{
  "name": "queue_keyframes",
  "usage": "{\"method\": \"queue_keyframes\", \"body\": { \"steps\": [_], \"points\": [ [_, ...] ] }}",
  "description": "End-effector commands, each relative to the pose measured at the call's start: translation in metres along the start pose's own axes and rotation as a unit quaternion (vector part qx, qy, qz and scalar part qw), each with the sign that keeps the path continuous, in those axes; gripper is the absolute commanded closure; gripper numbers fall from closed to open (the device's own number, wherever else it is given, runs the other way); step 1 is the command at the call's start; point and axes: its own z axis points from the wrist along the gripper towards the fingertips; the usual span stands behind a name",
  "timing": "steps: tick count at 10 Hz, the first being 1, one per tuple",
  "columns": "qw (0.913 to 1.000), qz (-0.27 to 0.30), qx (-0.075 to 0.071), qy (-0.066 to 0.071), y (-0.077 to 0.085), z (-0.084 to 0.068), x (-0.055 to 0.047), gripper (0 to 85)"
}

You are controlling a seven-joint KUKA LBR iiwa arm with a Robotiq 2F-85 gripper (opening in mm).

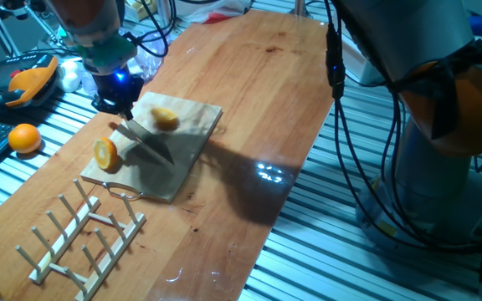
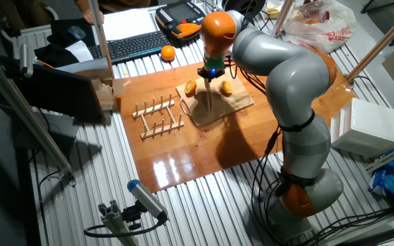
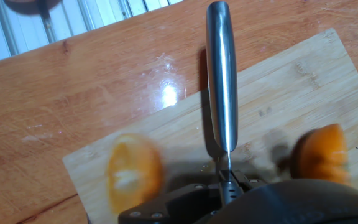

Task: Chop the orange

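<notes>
The orange lies cut in two on the wooden cutting board (image 1: 192, 134). One half (image 1: 105, 154) lies at the board's left edge with its flat face showing. The other half (image 1: 166, 118) lies toward the far side. My gripper (image 1: 117, 102) is above the board between the halves, shut on a knife (image 1: 149, 144) whose blade slants down to the board. In the hand view the knife (image 3: 221, 93) runs up the middle from the gripper (image 3: 227, 186), with one half (image 3: 134, 171) on the left and one half (image 3: 319, 152) on the right. The other fixed view shows both halves (image 2: 191, 87) (image 2: 226, 87) beside the gripper (image 2: 209, 74).
A second whole orange (image 1: 24, 137) lies off the wooden table at the left, by a keyboard. An orange-and-black handheld device (image 1: 32, 82) lies behind it. A wooden dish rack (image 1: 82, 238) stands in front of the board. The arm's base (image 2: 306, 184) stands at the table's side.
</notes>
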Motion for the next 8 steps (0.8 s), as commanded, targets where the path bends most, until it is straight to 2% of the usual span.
{"method": "queue_keyframes", "body": {
  "steps": [1, 3, 5, 8],
  "points": [
    [1.0000, -0.002, -0.001, 0.001, 0.000, -0.001, 0.000, 85.0],
    [0.9999, 0.000, -0.007, 0.012, 0.000, -0.007, 0.001, 85.0],
    [0.9998, -0.001, -0.009, 0.020, 0.002, -0.019, 0.002, 85.0],
    [0.9997, -0.007, -0.014, 0.017, 0.020, -0.046, 0.007, 85.0]
  ]
}}
